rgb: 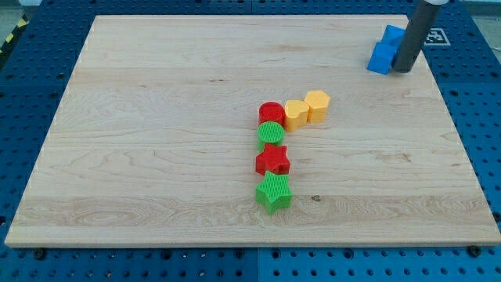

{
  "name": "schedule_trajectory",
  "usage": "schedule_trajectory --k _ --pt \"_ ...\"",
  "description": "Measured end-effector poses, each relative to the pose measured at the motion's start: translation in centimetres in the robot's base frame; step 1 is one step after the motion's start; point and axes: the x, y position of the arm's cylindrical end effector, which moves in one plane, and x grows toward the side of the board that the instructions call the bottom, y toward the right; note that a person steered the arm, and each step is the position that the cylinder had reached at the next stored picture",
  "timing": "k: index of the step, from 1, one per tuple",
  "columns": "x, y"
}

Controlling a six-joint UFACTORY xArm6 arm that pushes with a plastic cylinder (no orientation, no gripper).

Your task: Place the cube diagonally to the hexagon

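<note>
A blue cube [382,58] lies at the board's top right corner area. My tip [402,70] rests right against its right side, and the dark rod rises from there to the view's top edge. A second blue block [392,34] sits just behind the cube, partly hidden by the rod; its shape is unclear. The yellow hexagon [317,105] stands near the board's middle, well to the left of and below the cube. It touches a yellow heart-like block [295,114] on its left.
A red cylinder [272,113], a green cylinder [270,135], a red star [272,160] and a green star [273,192] form a column running down from the yellow heart-like block. The wooden board [156,117] lies on a blue pegboard table; its right edge is close to my tip.
</note>
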Motion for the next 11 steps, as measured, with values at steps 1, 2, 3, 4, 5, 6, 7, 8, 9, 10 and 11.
schedule_trajectory --k 1,2,3,4,5,6,7,8,9,10,11 --pt "0.0 2.0" --pt "-1.4 2.1" --pt "-1.4 -0.6" --pt "-1.4 -3.3" --pt "-1.4 -3.7" --pt "-1.4 -4.6" --pt "-1.2 -6.5" --pt "-1.2 -9.8" --pt "-1.2 -12.9" --pt "-1.8 -13.0" --pt "-4.4 -13.7"
